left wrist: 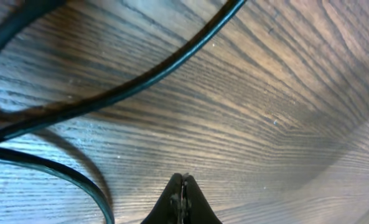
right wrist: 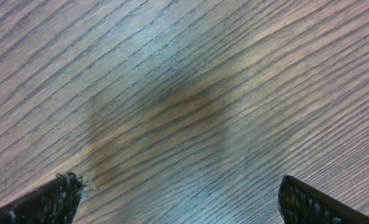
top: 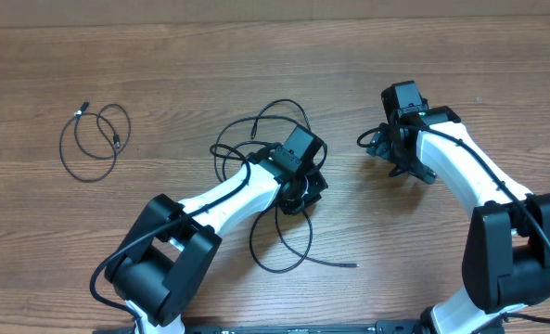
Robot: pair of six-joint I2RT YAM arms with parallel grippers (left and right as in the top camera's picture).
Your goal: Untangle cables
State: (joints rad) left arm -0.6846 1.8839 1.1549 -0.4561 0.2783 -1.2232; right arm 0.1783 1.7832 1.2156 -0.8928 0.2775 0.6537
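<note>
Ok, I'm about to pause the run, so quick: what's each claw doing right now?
Left claw: closed, nothing visible between its tips.
Right claw: open, holding nothing.

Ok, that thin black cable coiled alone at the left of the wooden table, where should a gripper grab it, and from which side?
Probably the silver-tipped plug end at the upper left of the thin black coiled cable: it pokes out clear of the crossing loops. The cord lies flat on the wooden table, so come straight down, jaws across it.
</note>
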